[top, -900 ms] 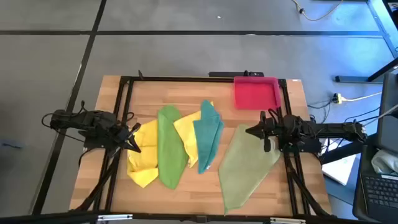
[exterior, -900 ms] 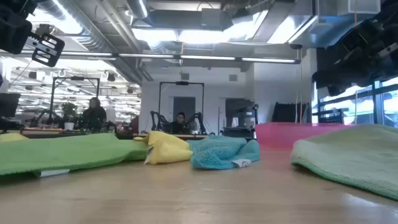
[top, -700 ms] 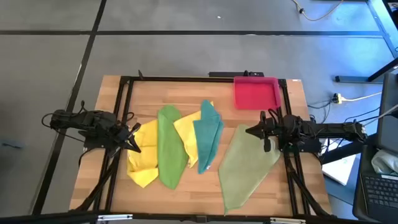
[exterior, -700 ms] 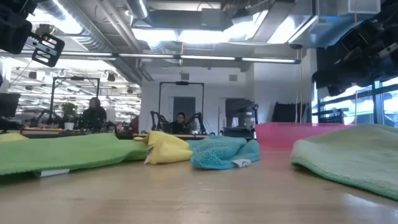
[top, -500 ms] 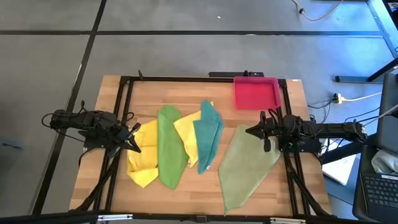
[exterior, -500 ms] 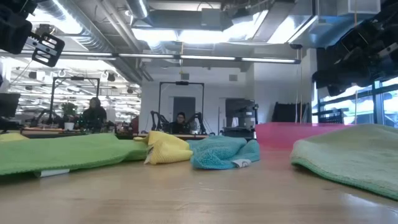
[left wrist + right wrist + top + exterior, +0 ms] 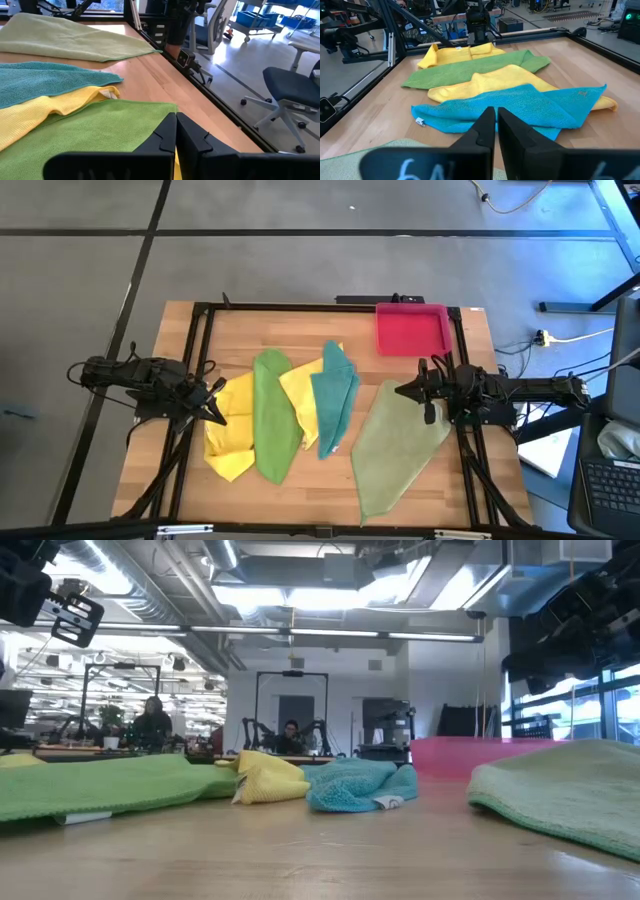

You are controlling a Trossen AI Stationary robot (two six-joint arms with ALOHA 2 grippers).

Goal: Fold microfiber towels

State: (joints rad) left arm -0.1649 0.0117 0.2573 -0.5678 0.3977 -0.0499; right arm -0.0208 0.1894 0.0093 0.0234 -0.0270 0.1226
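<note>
Nothing has moved since the earlier frames: both arms reach level over the table edges, the left gripper (image 7: 216, 416) clenched empty at the outer yellow towel (image 7: 232, 430), the right gripper (image 7: 402, 391) closed empty above the pale olive towel (image 7: 395, 448). Bright green towel (image 7: 272, 418), second yellow towel (image 7: 302, 392) and teal towel (image 7: 334, 398) overlap mid-table, hiding each other's edges. Pink tray (image 7: 412, 328) sits at the far right corner.

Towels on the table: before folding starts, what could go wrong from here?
The bright green towel, two yellow towels and teal towel overlap, so a pinch could lift two at once. The pale olive towel lies near the table's front edge and could slide off. Both the left gripper and right gripper are shut and must open first.
</note>
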